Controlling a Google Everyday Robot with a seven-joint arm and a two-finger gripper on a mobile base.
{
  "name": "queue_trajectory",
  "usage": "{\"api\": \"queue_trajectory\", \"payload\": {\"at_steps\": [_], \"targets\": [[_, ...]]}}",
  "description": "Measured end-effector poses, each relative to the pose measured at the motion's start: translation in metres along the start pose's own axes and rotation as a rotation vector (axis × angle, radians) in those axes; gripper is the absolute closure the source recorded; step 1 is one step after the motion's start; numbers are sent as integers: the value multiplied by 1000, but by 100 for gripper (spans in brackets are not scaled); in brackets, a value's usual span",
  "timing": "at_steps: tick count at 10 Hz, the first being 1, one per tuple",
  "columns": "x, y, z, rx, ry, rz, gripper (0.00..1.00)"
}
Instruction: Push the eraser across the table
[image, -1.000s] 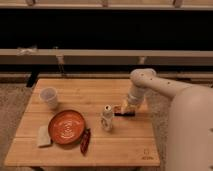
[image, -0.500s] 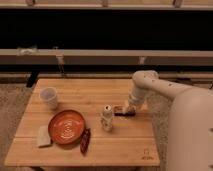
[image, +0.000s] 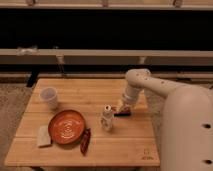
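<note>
The eraser, a small dark bar with reddish marks, lies flat on the light wooden table right of the small white bottle. My gripper is down at the table, right over the eraser's middle and right part, and partly hides it. The white arm comes in from the right.
An orange-red plate sits at the front left, with a pale beige block to its left and a glossy dark red object to its right. A translucent cup stands at the left. A logo mark is near the front right corner.
The arm and gripper have shifted slightly to the left and lower, towards the white bottle. The eraser stays under the gripper's tip.
</note>
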Motion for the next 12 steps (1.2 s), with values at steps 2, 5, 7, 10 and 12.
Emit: {"api": "queue_trajectory", "payload": {"at_steps": [2,5,7,10,12], "targets": [[-7,20,8,-26,20,-14,35],[-16,49,16,-68,38,-23,35],[-25,77,19,-111,44,-35,35],[-31,112,15,-185,49,-45,35],[-33,136,13,-245,58,-49,35]]}}
